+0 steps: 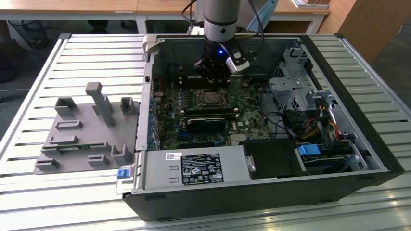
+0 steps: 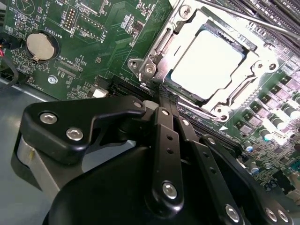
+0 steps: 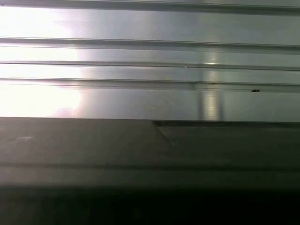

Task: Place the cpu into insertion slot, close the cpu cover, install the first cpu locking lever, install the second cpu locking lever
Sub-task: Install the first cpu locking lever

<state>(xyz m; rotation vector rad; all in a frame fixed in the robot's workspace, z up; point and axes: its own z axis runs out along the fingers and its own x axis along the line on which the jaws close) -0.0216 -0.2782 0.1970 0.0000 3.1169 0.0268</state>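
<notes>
The cpu (image 2: 208, 63) sits in the slot (image 2: 187, 101) on the green board (image 2: 93, 47), with the cover (image 2: 248, 77) lying closed around it. The gripper (image 2: 161, 93) hovers at the socket's edge, fingers drawn together, holding nothing. Judging by this, the lever step is in hand; it calls for hooking a thin lever precisely.

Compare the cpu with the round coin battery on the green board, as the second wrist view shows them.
The cpu is square with a pale, flat top; the coin battery is round and duller silver. The cpu sits inside the cpu cover, a silver frame closed around its edges; the coin battery sits in a black ring holder. The cpu looks clearly larger than the coin battery. Both lie flat on the green board, metal faces up.
</notes>
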